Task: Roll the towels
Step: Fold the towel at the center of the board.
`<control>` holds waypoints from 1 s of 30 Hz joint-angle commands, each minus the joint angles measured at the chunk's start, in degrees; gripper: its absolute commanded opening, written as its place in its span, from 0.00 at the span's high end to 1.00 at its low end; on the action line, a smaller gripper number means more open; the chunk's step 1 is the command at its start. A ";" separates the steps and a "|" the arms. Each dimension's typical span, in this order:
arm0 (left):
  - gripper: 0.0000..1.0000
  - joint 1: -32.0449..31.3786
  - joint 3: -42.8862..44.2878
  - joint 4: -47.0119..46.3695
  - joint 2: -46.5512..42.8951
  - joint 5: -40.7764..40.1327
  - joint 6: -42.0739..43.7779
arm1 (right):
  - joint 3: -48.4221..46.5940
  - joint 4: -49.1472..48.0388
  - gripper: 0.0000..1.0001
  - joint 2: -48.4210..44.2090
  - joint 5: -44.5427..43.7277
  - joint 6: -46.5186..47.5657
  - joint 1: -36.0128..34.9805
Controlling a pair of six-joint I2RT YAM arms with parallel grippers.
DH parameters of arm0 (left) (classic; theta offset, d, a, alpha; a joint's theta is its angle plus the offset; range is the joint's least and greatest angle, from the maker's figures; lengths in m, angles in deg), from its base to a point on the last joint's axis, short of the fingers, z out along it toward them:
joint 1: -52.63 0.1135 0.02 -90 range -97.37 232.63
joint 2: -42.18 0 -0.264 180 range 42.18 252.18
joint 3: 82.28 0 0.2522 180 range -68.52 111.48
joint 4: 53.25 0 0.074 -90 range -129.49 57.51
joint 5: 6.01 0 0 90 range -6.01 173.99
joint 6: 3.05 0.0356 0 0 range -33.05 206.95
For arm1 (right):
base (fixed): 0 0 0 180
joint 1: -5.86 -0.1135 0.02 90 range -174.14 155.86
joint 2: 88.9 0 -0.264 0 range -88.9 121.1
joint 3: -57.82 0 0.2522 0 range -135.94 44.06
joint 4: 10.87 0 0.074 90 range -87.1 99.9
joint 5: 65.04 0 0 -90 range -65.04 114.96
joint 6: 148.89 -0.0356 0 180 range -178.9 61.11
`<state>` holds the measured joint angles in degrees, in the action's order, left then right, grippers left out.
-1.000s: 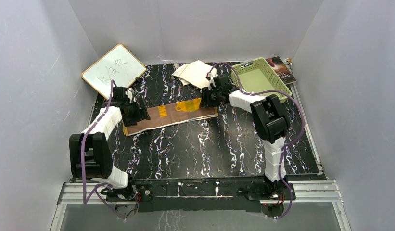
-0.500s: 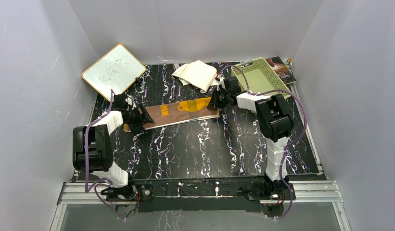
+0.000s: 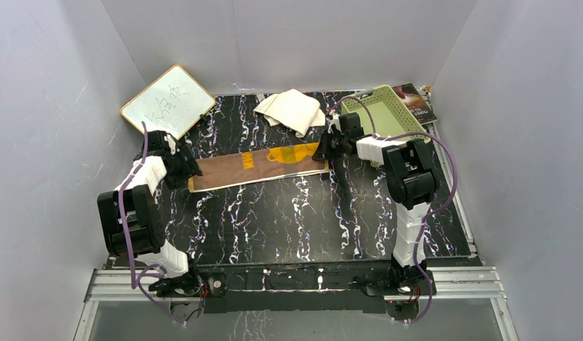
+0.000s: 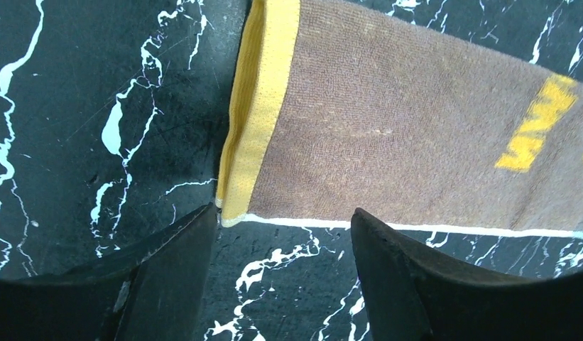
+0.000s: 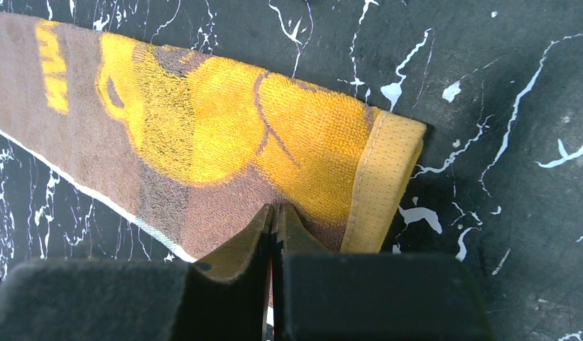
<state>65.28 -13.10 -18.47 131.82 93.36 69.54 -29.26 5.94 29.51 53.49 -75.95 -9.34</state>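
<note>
**Task item, position.** The brown-and-orange towel (image 3: pixel 256 165) lay on the black marbled bench (image 3: pixel 288 227), folded into a long narrow strip. The brown side was mostly up. Yellow lettering and part of an orange bear face showed toward one end. In the top view the strip ran from about 9 o'clock to 3 o'clock across the far half of the bench. Its 3 o'clock end sat slightly farther from the arm bases. The strip lay flat along its whole length.

**Left claw.** The left claw (image 4: pixel 285 213) was at the 9 o'clock end of the strip. Its fingers (image 4: pixel 167 277) stood apart, one on each side of the near corner of the yellow hem. Nothing was held between them.

**Right claw.** The right claw (image 5: pixel 274 211) was at the 3 o'clock end. Its fingers were pressed together midway across the width of the towel, just inside the yellow hem, with the cloth pinched at the tips.

**Other items.**
- The cream towel (image 3: pixel 292 109) lay loosely folded at 12 o'clock, apart from the strip.
- A whiteboard (image 3: pixel 167 101) leaned at 10 o'clock against the left wall.
- A green basket (image 3: pixel 382 114) stood at 2 o'clock, just beyond the right claw.
- A book (image 3: pixel 418 101) lay just beyond the basket.
</note>
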 commanded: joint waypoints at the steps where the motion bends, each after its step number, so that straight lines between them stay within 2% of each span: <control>1: 0.34 -0.01 1.88 2.57 -0.97 -1.21 6.88 | 1.16 2.09 1.00 -0.89 -1.42 0.95 0.40; 7: 0.46 0.28 5.29 4.89 6.52 1.30 8.46 | 1.42 1.50 1.00 -1.03 -0.52 0.72 0.36; 16: 0.49 0.30 4.83 8.27 9.31 -6.22 7.94 | 1.73 1.52 1.00 -2.12 -0.27 0.85 0.42; 21: 0.52 -0.70 4.24 9.05 12.01 -5.77 8.39 | 1.84 1.52 1.00 -2.63 -0.12 0.89 0.35; 23: 0.57 -2.05 3.75 9.09 12.61 -5.07 9.05 | 1.86 1.52 1.00 -2.90 -0.21 0.96 0.35; 25: 0.69 -3.20 3.33 8.94 13.03 -3.74 9.43 | 1.86 1.60 1.00 -3.08 -0.23 0.91 0.38; 28: 1.00 -3.41 3.21 8.75 13.51 -1.38 9.59 | 1.95 1.68 1.00 -3.34 -0.22 0.95 0.40; 30: 1.00 -3.42 3.13 8.38 12.41 -0.27 9.51 | 2.04 1.70 1.00 -3.45 -0.23 0.97 0.48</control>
<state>63.24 -8.01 -13.29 142.05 88.16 78.90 -28.19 5.88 28.68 53.88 -75.89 -9.34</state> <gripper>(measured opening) 0.032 0.005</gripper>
